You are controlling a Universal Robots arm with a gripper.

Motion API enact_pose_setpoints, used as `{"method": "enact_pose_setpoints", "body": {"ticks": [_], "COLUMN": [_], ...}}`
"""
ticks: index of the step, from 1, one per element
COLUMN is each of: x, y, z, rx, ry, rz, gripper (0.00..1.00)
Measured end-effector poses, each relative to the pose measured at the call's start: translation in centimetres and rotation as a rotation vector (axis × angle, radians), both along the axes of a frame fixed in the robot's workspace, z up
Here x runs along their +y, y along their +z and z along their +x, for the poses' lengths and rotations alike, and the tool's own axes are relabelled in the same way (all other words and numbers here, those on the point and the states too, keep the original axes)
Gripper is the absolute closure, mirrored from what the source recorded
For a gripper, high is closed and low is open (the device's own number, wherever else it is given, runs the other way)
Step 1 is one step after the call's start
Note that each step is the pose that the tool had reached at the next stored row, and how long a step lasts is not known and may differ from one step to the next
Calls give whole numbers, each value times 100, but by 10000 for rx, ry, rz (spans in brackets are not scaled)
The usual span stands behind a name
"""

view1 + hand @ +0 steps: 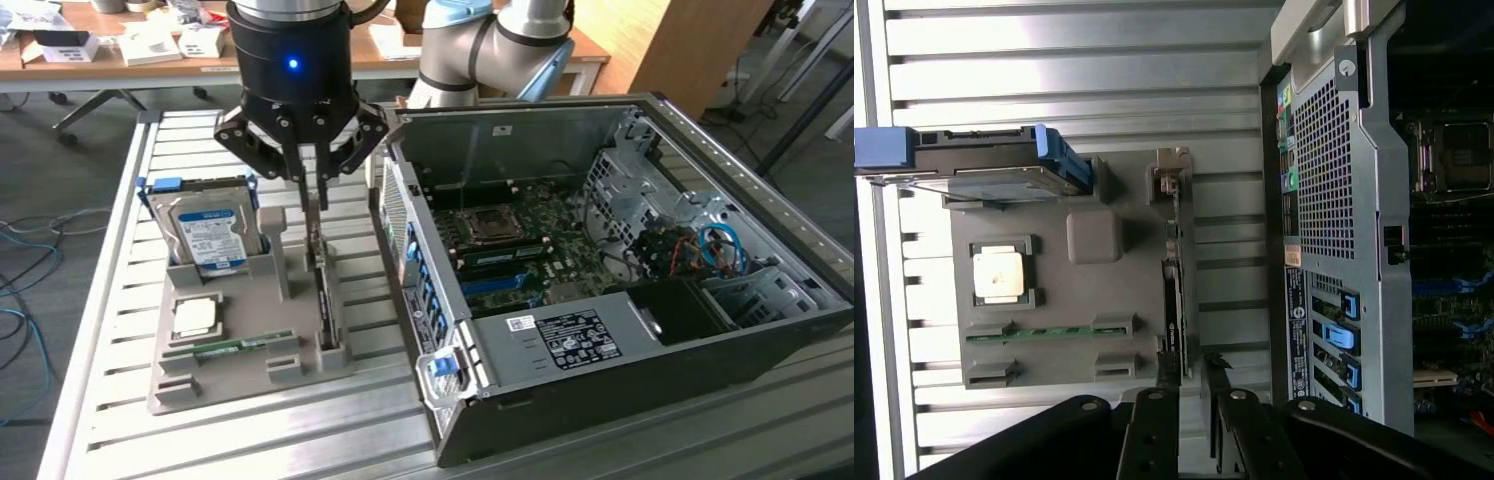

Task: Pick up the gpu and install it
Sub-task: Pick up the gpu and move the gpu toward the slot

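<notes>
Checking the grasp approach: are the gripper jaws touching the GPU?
Cannot tell. In the wrist view the gripper sits at the end of the GPU, jaws slightly apart; neither view shows a plain gap or contact.

Exterior view: high off tray [174, 395] end, angled down, middling range. Wrist view: behind gripper [1191, 370], directly above tray [1054, 300], facing down, close. Shared: tray, case [534, 400] wall [1324, 200] beside tray.

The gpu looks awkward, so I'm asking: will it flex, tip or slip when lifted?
Probably stiff: the gpu is a board with a metal bracket. It is thin and stands on edge in the gray tray, so it may tip once lifted.
</notes>
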State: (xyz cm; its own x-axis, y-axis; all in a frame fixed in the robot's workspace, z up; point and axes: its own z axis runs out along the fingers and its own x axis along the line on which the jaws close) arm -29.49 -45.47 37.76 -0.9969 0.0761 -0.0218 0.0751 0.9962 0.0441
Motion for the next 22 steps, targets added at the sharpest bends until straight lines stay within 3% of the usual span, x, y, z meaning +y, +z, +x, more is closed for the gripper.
{"method": "enact_pose_setpoints", "body": {"ticks": [2, 4, 7, 8, 12, 22], "x": [0, 0, 0, 0, 0, 0], "y": [0, 0, 0, 0, -10, -173], "z": [0, 0, 0, 0, 0, 0], "rx": [0, 0, 0, 0, -1, 6], "ry": [1, 0, 1, 1, 0, 0], "rz": [0, 0, 0, 0, 5, 10], "gripper": [77, 65, 59, 53, 53, 53]}}
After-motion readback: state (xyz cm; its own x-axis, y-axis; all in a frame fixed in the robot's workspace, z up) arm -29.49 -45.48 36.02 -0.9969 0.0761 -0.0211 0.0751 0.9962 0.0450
